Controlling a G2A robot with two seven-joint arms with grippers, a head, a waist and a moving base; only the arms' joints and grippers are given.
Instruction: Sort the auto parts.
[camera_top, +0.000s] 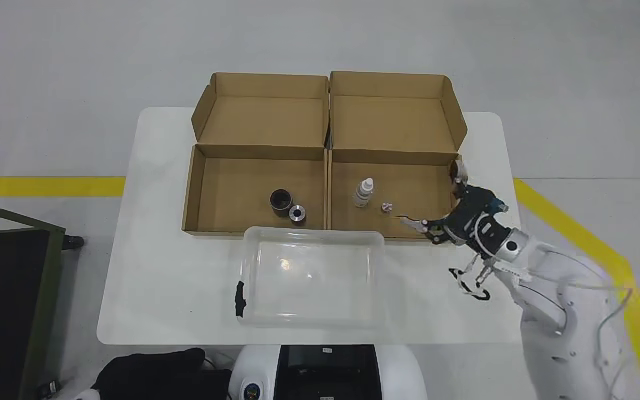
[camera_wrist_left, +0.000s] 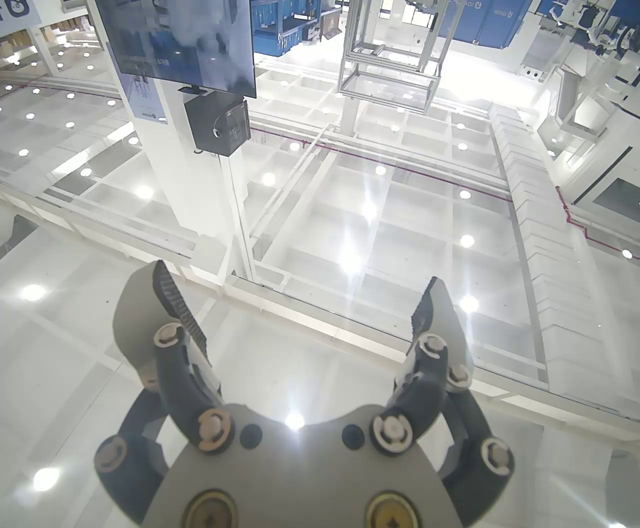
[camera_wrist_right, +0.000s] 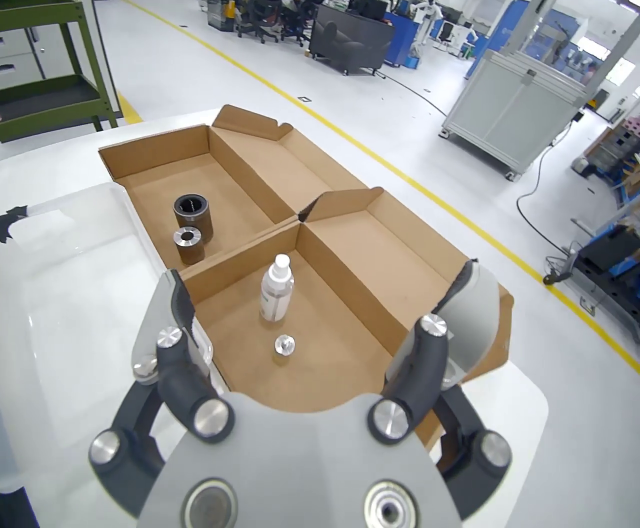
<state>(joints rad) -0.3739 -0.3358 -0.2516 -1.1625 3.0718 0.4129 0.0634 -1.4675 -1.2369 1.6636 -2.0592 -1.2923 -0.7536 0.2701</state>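
Note:
Two open cardboard boxes stand side by side. The left box (camera_top: 235, 195) (camera_wrist_right: 150, 175) holds a tall dark cylinder (camera_top: 281, 199) (camera_wrist_right: 192, 212) and a shorter dark cylinder (camera_top: 298, 211) (camera_wrist_right: 189, 244). The right box (camera_top: 425, 180) (camera_wrist_right: 350, 280) holds a white spray bottle (camera_top: 363, 190) (camera_wrist_right: 276, 290), upright, and a small silver metal part (camera_top: 386, 206) (camera_wrist_right: 284, 345). My right gripper (camera_top: 436, 198) (camera_wrist_right: 320, 280) hangs open and empty over the right box's near right corner. My left gripper (camera_wrist_left: 297, 280) is open and empty, pointing up at the ceiling.
A clear plastic bin (camera_top: 312, 232) (camera_wrist_right: 75, 197) sits on the white table (camera_top: 160, 250) just in front of the boxes, with a black clip (camera_top: 239, 298) on its left side. Both box lids stand open at the far side.

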